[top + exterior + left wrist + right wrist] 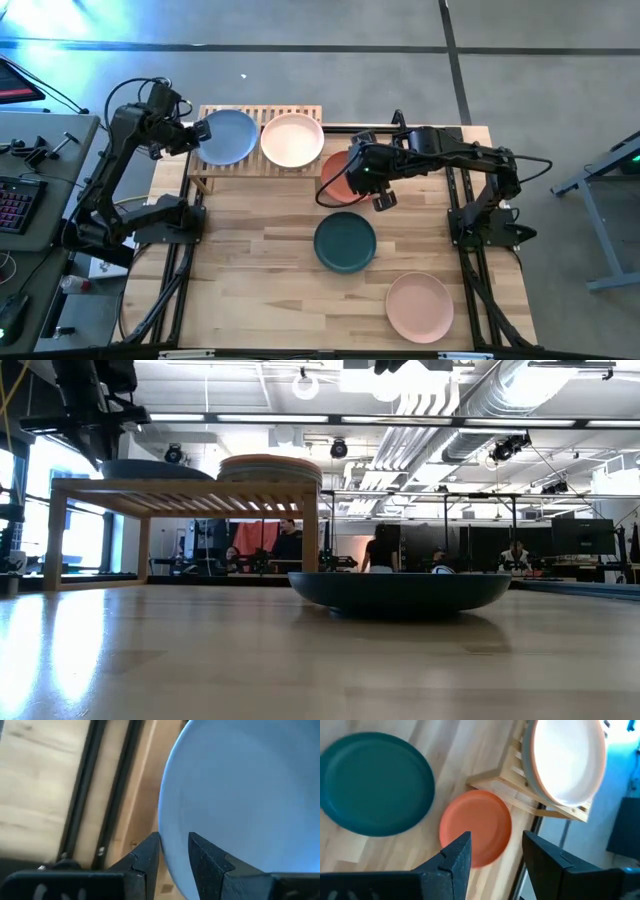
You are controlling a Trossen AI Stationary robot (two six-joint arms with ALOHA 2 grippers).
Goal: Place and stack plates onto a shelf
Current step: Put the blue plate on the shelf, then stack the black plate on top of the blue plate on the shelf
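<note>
left gripper point(203, 131): I had it at the shelf's left end, fingers point(147, 857) parted either side of the light blue plate's rim, a gap showing on each side, so released, not clamping.
light blue plate point(229, 136): sat flat on the left half of the shelf, directly ahead of the left fingertips, rim between them.
shelf point(300, 112): light-wood slatted rack; from my low view the top carried the blue plate on one side and a stack on the other.
plate stack point(292, 139): pale plate on top, on the shelf's right half, just beside the blue plate.
right gripper point(383, 200): I held it above the table, jaws part open, nothing between them.
terracotta plate point(476, 827): on the table below the right fingertips, against the shelf's right end.
dark teal plate point(345, 241): on the table, near the right gripper, clear of the terracotta one.
peach plate point(420, 306): on the table, well apart from both grippers.
</note>
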